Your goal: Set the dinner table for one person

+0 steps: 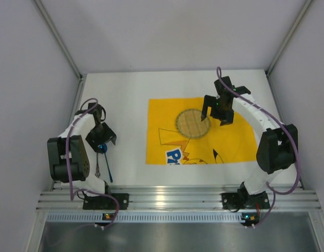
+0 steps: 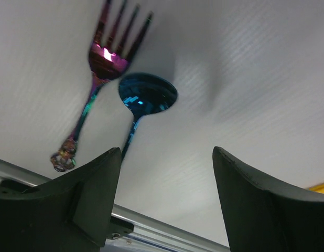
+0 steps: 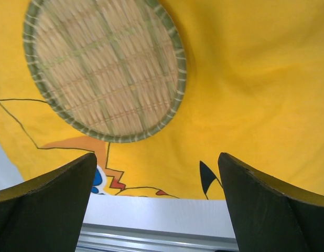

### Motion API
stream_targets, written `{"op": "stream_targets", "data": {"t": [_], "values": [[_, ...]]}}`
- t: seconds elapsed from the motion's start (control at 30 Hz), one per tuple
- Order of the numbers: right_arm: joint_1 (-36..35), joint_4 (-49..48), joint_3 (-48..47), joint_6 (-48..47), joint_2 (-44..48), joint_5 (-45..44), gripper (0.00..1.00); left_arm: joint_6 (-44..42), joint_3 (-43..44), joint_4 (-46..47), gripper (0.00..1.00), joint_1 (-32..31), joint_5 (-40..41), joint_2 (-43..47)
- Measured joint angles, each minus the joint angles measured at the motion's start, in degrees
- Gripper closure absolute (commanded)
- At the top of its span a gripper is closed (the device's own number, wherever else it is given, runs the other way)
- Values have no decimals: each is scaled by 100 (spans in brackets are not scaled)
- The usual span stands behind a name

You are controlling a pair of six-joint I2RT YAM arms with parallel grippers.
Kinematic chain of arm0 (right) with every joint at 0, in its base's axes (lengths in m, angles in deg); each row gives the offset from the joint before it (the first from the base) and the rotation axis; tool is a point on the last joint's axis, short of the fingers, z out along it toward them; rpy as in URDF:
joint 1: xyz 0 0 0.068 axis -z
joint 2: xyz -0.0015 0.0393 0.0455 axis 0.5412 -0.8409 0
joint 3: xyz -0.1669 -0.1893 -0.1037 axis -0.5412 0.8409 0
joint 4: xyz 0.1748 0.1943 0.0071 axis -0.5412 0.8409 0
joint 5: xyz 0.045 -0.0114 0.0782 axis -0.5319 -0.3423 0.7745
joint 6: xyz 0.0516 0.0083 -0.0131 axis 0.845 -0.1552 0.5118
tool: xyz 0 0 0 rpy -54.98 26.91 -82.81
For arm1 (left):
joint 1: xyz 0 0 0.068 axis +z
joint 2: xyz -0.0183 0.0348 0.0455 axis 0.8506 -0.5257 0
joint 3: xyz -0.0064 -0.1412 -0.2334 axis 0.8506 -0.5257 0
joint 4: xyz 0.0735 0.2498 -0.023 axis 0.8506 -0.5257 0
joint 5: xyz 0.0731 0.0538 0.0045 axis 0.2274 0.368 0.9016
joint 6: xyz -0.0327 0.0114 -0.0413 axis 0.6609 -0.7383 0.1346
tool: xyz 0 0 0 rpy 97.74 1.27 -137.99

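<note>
Your setting looks partly done: the yellow placemat (image 1: 230, 142) lies flat on the white table (image 1: 125, 94), right of centre, and a round woven mat (image 1: 192, 124) sits on its far half. The cutlery is what's left. The fork (image 2: 112, 52) and the blue spoon (image 2: 147, 93) lie on bare table to the left of the placemat, close to the near rail (image 1: 177, 197). They are so close together that I can't tell whether they touch. Your left hand (image 1: 101, 137) hovers over them with its fingers spread and nothing between them. Your right hand (image 1: 216, 116) hangs above the woven mat's right edge, also spread and empty. No plate or cup shows in any view, so I'd judge the remaining work as bringing fork and spoon in beside the woven mat.
</note>
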Motion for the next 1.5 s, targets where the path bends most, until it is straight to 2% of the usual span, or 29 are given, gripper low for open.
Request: {"op": "stream_targets", "data": {"t": [0.23, 0.3, 0.4, 0.6, 0.63, 0.7, 0.73, 0.87, 0.93, 1.0, 1.13, 1.5], "values": [[35, -2, 472, -2, 199, 7, 0, -1051, -179, 411, 26, 702, 291, -157], [35, -17, 472, -4, 229, 15, 0, -1296, -243, 555, 28, 785, 238, -330], [35, -28, 472, -13, 232, 20, 0, -1591, -144, 605, 38, 804, 22, -654], [37, -33, 470, -63, 232, 20, 0, -1926, 153, 413, 41, 839, -227, -970], [37, -31, 470, -66, 232, 20, 0, -1934, 186, 389, 48, 844, -256, -1016], [35, -31, 470, -70, 232, 20, 0, -1941, 299, 315, 54, 846, -363, -1128], [37, -31, 470, -85, 232, 20, 0, -1950, 378, 258, 66, 844, -393, -1202], [35, -31, 468, -107, 232, 20, 1, -1932, 750, -11, 86, 859, -461, -1464], [37, -31, 466, -107, 232, 20, 1, -1934, 992, -188, 89, 863, -575, -1609], [37, -28, 459, -107, 232, 20, 1, -1934, 1209, -271, 99, 861, -699, -1740], [37, -26, 417, -107, 229, 17, 1, -1932, 1515, -345, 100, 848, -870, -1823], [37, -20, -52, -111, 188, 192, 2, -1926, 2009, 227, 100, 763, -787, -1912]]}}
